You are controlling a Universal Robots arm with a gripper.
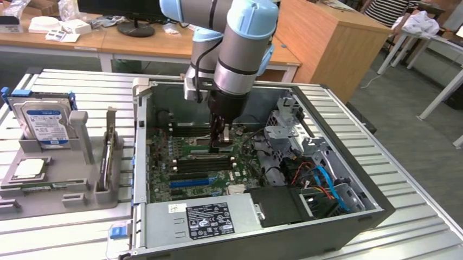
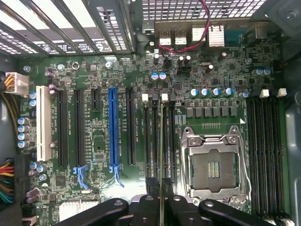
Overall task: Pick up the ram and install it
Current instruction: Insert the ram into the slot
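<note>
The ram (image 2: pixel 161 155) shows edge-on as a thin strip in the wrist view, clamped between my gripper's (image 2: pixel 161 209) black fingers. It hangs in line with the dark memory slots (image 2: pixel 154 141), right by their white clips (image 2: pixel 164 97), beside the open processor socket (image 2: pixel 214 165). In the exterior view my gripper (image 1: pixel 221 144) reaches straight down into the open computer case (image 1: pixel 142 162), low over the middle of the green motherboard (image 1: pixel 195 173). Whether the ram touches a slot I cannot tell.
A grey rack (image 1: pixel 72 189) at the exterior view's left holds a blue-labelled hard drive (image 1: pixel 45 122) and a square silver processor chip (image 1: pixel 30 169). Inside the case lie a power supply (image 1: pixel 203 216), drive cages (image 1: pixel 289 130) and coloured cables (image 1: pixel 326 184). Expansion slots (image 2: pixel 113 127) flank the memory slots.
</note>
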